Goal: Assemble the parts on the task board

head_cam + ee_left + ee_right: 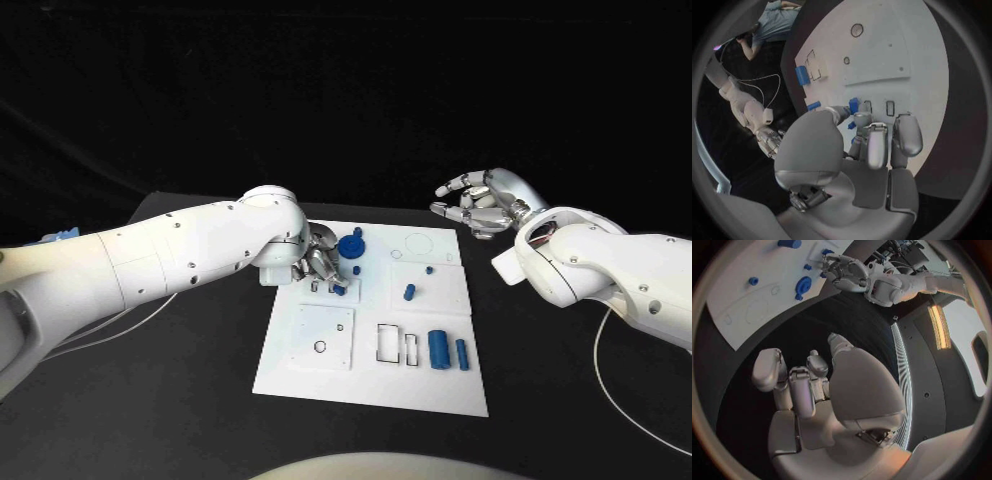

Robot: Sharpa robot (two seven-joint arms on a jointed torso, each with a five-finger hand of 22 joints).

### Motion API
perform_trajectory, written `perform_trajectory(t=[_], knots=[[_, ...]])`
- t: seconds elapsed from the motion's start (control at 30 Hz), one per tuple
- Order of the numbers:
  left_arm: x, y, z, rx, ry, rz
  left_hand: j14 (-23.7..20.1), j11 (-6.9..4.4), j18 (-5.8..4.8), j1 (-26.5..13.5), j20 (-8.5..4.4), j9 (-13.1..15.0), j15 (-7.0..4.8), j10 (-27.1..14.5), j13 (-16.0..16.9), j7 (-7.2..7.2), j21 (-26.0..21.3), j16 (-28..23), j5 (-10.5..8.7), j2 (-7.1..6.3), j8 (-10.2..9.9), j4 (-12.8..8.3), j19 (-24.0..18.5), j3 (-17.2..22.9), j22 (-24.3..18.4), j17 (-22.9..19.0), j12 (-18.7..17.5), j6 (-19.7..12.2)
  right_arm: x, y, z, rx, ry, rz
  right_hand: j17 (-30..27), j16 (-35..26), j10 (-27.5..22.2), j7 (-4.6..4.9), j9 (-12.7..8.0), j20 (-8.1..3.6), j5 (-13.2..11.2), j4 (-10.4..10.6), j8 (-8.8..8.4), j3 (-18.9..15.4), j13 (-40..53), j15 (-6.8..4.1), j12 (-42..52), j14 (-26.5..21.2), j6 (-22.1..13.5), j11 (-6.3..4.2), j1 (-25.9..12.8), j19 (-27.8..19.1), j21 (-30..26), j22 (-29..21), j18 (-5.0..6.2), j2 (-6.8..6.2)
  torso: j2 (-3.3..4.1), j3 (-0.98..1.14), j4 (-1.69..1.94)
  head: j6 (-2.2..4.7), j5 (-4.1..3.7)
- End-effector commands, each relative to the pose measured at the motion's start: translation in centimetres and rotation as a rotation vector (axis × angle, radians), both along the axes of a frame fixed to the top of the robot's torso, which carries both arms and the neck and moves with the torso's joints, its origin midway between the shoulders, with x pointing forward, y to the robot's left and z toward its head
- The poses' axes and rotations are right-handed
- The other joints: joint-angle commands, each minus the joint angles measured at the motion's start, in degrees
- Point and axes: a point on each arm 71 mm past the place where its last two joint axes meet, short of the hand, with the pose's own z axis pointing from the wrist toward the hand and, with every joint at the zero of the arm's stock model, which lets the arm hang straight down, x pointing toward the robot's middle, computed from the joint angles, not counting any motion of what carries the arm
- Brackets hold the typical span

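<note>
The white task board (pixel 372 372) lies mid-table. My left hand (pixel 315 262) hovers low over its far-left part, fingers curled down. A small blue part (pixel 852 125) sits between its thumb and a fingertip, apparently pinched. Another small blue piece (pixel 854 105) stands on the board just beyond the fingertips, beside two rectangular slots. A round blue toothed part (pixel 351 245) stands near the hand. Two small blue pegs (pixel 410 292) stand mid-board, and two blue cylinders (pixel 437 350) lie at the near right. My right hand (pixel 483 203) is raised beyond the board's far-right corner, holding nothing, fingers loosely apart.
Black table (pixel 173 400) surrounds the board. A white square plate with a small ring (pixel 323 338) sits on the board's near left. A thin white cable (pixel 620 400) trails over the table at the right. In the right wrist view, my left hand (pixel 845 272) appears over the board (pixel 729 305).
</note>
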Motion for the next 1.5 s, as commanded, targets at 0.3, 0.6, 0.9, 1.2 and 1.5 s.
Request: perform_trajectory(t=[0.3,0.6,0.9,1.2,1.5], knots=[[-0.3,0.4,1.0,-0.1,-0.071,0.02,3.75,-0.16,-0.63,-1.92,-0.09,4.84,-0.26,1.45,0.99,-0.13,0.82,0.51,0.51,-2.14,0.81,-10.84,0.73,13.07,1.26,5.99,0.71,0.1,0.0,-0.2,0.1,0.021,-0.028,0.003,5.32,-0.28,0.31,0.56,-0.13,-0.34,0.37,0.01,0.38,0.4,-0.11,-0.45,0.21,3.45,-0.08,-0.14,0.09,0.07,-0.03,0.0,0.4,0.03,0.07,0.02,0.04,-0.27,0.19],[-0.7,0.9,1.1,-0.099,-0.16,0.028,3.92,-0.38,-0.8,-3.06,-0.28,5.32,-0.46,2.73,2.24,-0.35,1.25,0.77,1.02,-3.23,0.96,-12.24,1.39,15.2,2.19,6.44,1.59,0.92,-0.1,-0.4,0.0,0.018,-0.036,0.0,5.23,-0.31,0.29,0.56,-0.15,-0.35,0.41,0.04,0.39,0.42,-0.15,-0.46,0.19,3.43,-0.08,-0.14,0.04,0.05,-0.06,-0.02,0.4,0.02,-0.03,-0.01,0.08,-0.44,0.35],[-1.1,1.0,0.4,-0.035,-0.177,0.024,3.95,-0.56,-0.88,-3.79,-0.41,5.54,-0.62,3.35,2.66,-0.53,1.45,0.81,1.34,-3.79,1.01,-12.72,1.72,16.18,2.6,6.45,1.92,1.47,-0.2,-0.3,-0.1,-0.021,-0.079,0.02,4.87,-0.41,-0.23,0.56,-0.18,-0.36,0.46,0.09,0.41,0.45,-0.76,-0.46,-0.15,3.34,-0.1,-0.15,-0.03,-0.19,-0.44,-0.32,0.5,0.0,-0.05,0.0,0.06,-0.64,0.57],[-1.3,1.1,0.0,0.022,-0.162,0.01,3.95,-0.72,-0.91,-4.38,-0.5,5.68,-0.76,3.91,3.13,-0.7,1.52,0.83,1.88,-4.22,1.01,-13.2,1.87,16.81,2.76,6.45,2.18,1.94,-0.4,-0.1,0.0,-0.047,-0.111,0.038,3.46,-0.89,-1.86,0.55,-0.37,-0.4,0.59,0.14,0.45,0.7,-2.65,-0.49,-1.35,2.92,-0.25,-0.17,-0.17,-0.91,-1.61,-1.18,0.76,-0.16,0.03,-0.01,-0.03,-0.64,0.74],[-1.3,1.3,-0.3,0.045,-0.156,0.014,4.01,-0.84,-0.96,-4.94,-0.59,5.85,-0.86,4.38,3.55,-0.82,1.63,0.92,2.51,-4.5,1.08,-13.54,2.06,17.27,3.01,6.62,2.47,2.26,-0.4,-0.1,0.0,-0.05,-0.118,0.038,3.17,-0.99,-1.99,0.55,-0.41,-0.4,0.6,0.14,0.47,0.75,-2.84,-0.5,-1.49,2.83,-0.27,-0.17,-0.2,-0.97,-1.73,-1.25,0.78,-0.18,0.04,0.01,0.01,-0.7,0.72]])
